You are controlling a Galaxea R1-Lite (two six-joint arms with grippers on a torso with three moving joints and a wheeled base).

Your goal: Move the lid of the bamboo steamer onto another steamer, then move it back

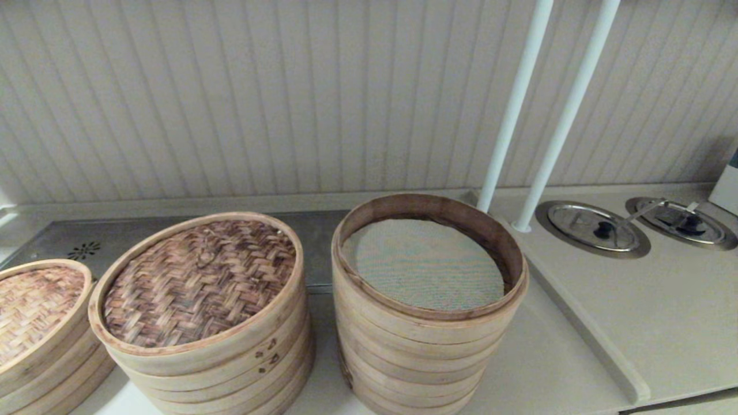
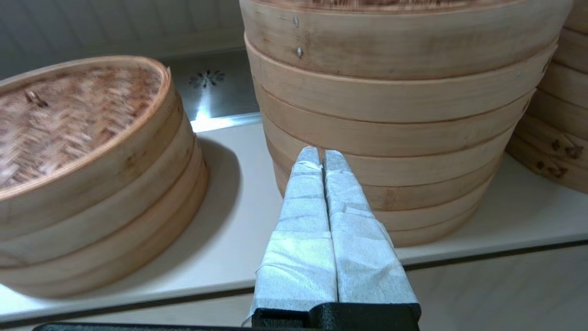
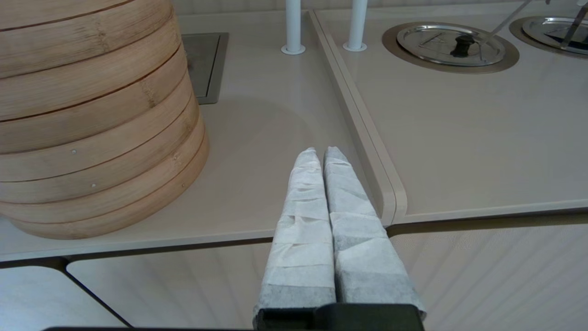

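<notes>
The bamboo steamer lid (image 1: 199, 282), with its dark herringbone weave and pale band rim, sits on the middle steamer stack (image 1: 230, 369), which carries dark specks on its side. Just to its right stands the tallest steamer (image 1: 424, 340), uncovered, with a dark-stained inner rim and a grey-green mesh cloth (image 1: 424, 264) lining the top ring. At the far left edge of the head view a shorter stack wears a paler tan-woven lid (image 1: 31, 302). All three rest on the pale counter (image 1: 542, 369), in front of a steel panel (image 1: 57, 239).

Neither arm appears in the head view. The left gripper (image 2: 321, 154) hangs low at the counter's front edge, its cloth-wrapped fingers (image 2: 303, 207) pressed together and holding nothing, pointing at the lower rings of the middle stack. The right gripper (image 3: 321, 151) likewise hovers at the counter edge with its wrapped fingers (image 3: 305, 207) closed and empty, just beside the tallest steamer's base. Farther right, two white poles (image 1: 522, 80) rise from the counter beside two round metal lids (image 1: 594, 227).
</notes>
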